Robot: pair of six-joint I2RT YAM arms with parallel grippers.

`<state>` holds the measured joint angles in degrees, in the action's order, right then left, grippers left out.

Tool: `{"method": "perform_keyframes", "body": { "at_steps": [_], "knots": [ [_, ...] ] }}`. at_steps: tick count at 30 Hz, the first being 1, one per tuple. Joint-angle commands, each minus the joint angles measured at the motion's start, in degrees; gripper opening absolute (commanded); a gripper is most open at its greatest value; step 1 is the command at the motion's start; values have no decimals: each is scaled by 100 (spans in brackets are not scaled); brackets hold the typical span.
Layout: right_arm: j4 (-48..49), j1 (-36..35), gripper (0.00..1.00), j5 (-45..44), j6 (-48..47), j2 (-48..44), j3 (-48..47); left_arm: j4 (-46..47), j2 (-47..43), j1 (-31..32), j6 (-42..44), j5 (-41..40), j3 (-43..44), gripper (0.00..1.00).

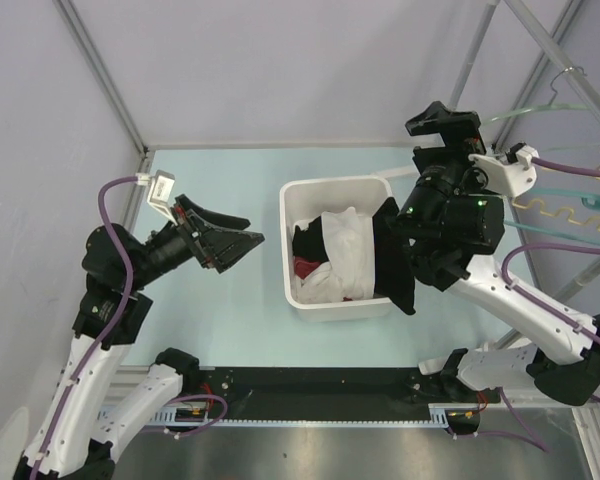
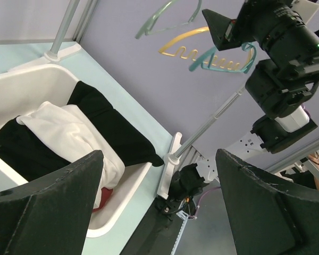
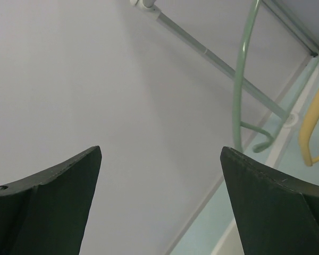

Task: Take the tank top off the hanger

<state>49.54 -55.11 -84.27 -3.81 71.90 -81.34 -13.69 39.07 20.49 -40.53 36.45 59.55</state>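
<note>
The tank top is matt black cloth, the bin smooth white plastic, the hangers glossy plastic.

Bright, even light is spreading over the pale counter, leaving only soft shadows beside the white bin. The metal strip along the near edge is gleaming dully.

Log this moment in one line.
left end effector: open, empty | right end effector: open, empty, near bare hangers | black garment: draped over bin rim
</note>
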Motion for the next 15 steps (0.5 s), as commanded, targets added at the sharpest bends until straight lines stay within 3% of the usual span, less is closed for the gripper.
{"method": "perform_keyframes", "body": {
  "at_steps": [1,2,6,7,8,9,11,12,15],
  "knots": [
    [-715,-306,100,-771,-155,-316,4,271,13,-19,-7,38,-66,92],
    [-1074,-420,100,-488,-85,-386,-22,245,22,-19,28,12,-75,91],
    [-4538,-676,100,1381,1091,-431,-539,122,-22,-19,230,-181,-171,92],
    [-4837,-624,100,2631,1372,-466,-532,95,-40,-19,256,-225,-207,92],
    [-5083,-589,100,3331,1392,-536,-506,86,-57,-19,317,-321,-276,92],
    [-5312,-423,100,4756,1401,-580,-392,60,-57,-19,353,-375,-312,92],
    [-5349,-220,100,6109,1471,-677,-234,42,-75,-19,423,-463,-408,92],
    [-5436,-150,100,7325,1463,-712,-172,51,-110,-19,441,-498,-444,92],
    [-5779,-96,100,8772,1454,-747,21,51,-285,-19,634,-655,-619,92]
  ]
}}
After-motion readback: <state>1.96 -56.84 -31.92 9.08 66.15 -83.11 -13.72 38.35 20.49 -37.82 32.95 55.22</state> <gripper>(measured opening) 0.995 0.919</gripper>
